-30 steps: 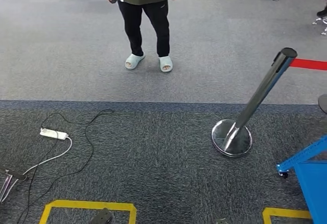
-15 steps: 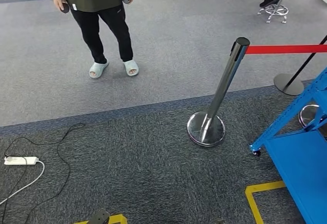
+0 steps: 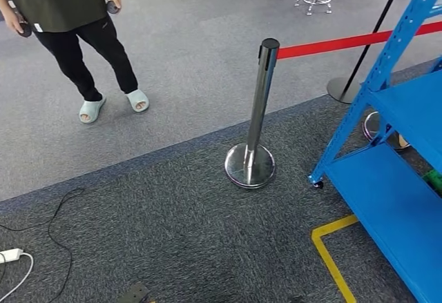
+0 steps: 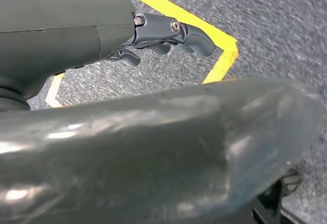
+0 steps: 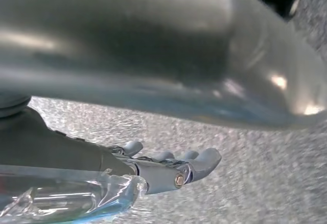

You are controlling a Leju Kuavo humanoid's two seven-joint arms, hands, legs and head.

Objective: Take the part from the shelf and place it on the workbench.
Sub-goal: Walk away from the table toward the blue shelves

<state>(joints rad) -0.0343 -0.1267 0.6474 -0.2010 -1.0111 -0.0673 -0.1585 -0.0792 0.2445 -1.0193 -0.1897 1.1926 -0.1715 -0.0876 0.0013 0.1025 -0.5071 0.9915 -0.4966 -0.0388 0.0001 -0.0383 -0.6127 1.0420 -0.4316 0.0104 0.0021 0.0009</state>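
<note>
Both arms hang low. The left robot hand (image 4: 162, 35) holds nothing, fingers loosely extended over the carpet beside a yellow floor marking (image 4: 216, 55). The right robot hand (image 5: 169, 165) is likewise empty, fingers apart. The blue shelf (image 3: 396, 199) stands ahead and off to the right robot hand's side. A green crate stands behind it, only a bit of it in view; the part itself isn't in view to judge weight, stiffness or grip point. A chrome stanchion (image 3: 257, 110) with red belt (image 3: 333, 43) and the shelf's upright narrow the approach. A person (image 3: 68, 34) stands well off to the left.
</note>
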